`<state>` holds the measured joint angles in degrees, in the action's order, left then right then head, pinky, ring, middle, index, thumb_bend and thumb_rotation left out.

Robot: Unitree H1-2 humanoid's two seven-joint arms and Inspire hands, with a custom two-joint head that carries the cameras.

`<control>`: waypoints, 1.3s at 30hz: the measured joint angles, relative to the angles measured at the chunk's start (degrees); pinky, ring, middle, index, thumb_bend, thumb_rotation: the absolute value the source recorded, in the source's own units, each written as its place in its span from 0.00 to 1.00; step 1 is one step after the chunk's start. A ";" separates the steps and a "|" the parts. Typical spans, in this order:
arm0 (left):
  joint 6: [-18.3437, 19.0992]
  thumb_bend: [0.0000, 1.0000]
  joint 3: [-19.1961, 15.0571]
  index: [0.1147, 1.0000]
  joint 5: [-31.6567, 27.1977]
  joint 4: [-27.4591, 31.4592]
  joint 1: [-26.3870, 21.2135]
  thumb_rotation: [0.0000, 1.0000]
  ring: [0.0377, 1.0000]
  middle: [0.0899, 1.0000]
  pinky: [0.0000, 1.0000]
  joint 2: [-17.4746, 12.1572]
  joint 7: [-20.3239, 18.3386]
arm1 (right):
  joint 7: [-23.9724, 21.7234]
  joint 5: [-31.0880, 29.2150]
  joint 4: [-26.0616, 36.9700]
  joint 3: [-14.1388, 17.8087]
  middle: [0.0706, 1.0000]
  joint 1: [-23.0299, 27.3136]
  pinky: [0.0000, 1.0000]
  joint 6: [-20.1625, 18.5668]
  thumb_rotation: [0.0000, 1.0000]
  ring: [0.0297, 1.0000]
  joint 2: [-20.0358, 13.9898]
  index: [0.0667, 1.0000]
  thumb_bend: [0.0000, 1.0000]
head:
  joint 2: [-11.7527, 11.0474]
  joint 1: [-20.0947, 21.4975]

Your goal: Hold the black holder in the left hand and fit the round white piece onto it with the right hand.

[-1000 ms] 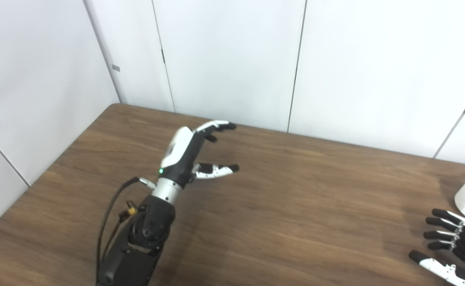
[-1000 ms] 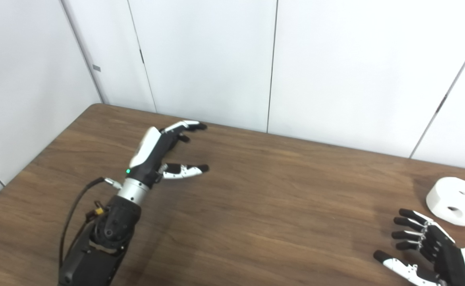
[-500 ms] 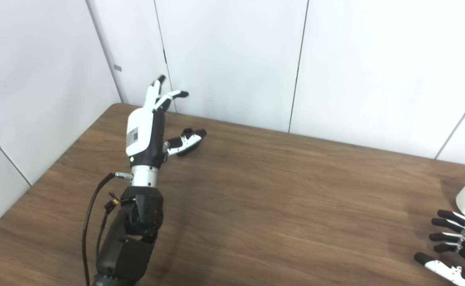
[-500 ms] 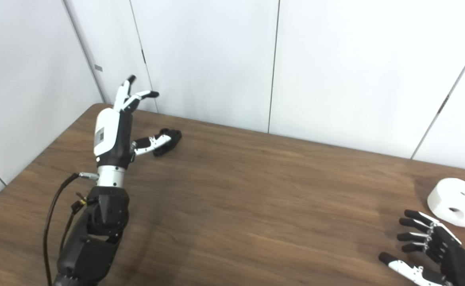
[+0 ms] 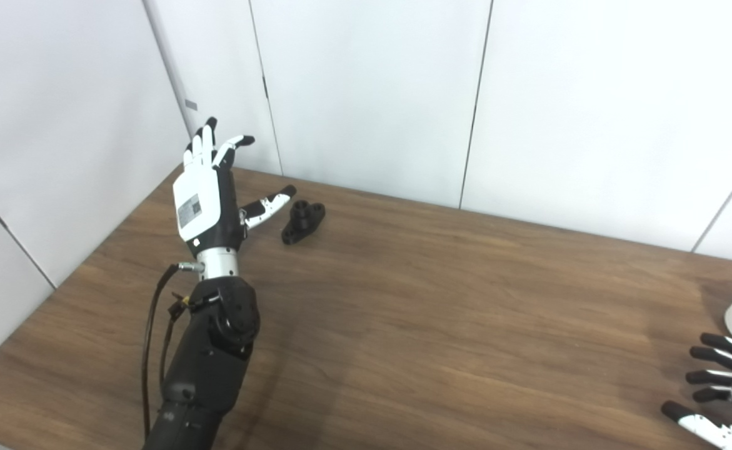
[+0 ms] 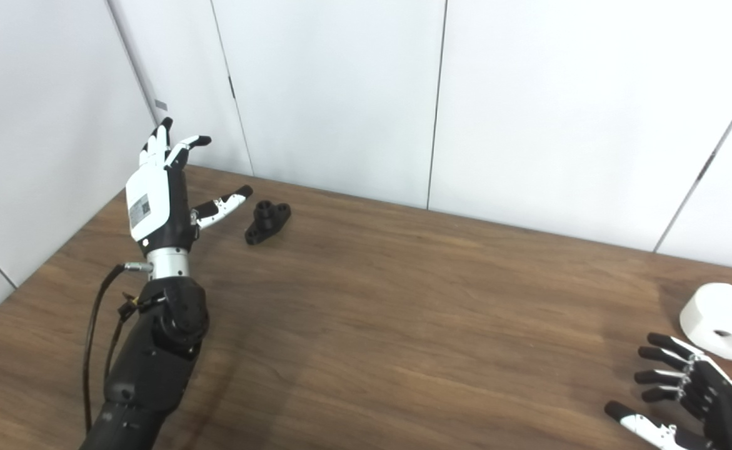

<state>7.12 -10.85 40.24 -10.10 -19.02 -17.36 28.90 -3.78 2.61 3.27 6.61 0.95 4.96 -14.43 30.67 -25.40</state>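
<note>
I could read no text anywhere. A small printed label sat on the white back shell of the left hand [image 5: 202,203], at the upper left of the frame, but its marks were too small and blurred for me to make out.

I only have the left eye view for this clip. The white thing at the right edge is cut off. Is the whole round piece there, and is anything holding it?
Observer: Yes. The right eye view shows the round white piece whole, lying on the table with nothing holding it.
Operator: Any openings in it?
Observer: Two dark holes show on it.
Operator: My view clips the right hand too.
Observer: The right hand is open, fingers apart. It sits just on the near side of the piece and appears not to touch it.
</note>
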 measured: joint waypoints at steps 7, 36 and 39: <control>3.64 1.00 1.00 0.72 -1.07 -4.11 -1.97 0.32 1.00 1.00 1.00 -1.26 -0.32 | -0.04 0.20 0.01 0.03 0.67 -0.07 0.47 -0.01 0.08 0.57 -0.08 0.71 0.72 | 0.00 0.09; 13.54 1.00 13.09 0.68 -1.73 -9.10 -2.68 0.39 1.00 1.00 1.00 -5.41 -13.24 | -0.63 0.16 0.30 0.02 0.69 -0.42 0.48 -0.10 0.10 0.58 -0.08 0.71 0.72 | 0.79 0.70; 13.54 1.00 14.01 0.67 -1.32 -9.42 -2.68 0.38 1.00 1.00 1.00 -5.42 -13.13 | -0.70 0.16 0.44 0.04 0.69 -0.64 0.48 -0.11 0.10 0.58 -0.09 0.71 0.72 | 1.05 0.62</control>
<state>20.67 3.16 38.92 -19.53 -21.69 -22.78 15.77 -4.47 2.77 3.70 6.64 0.31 4.85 -14.52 31.73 -24.78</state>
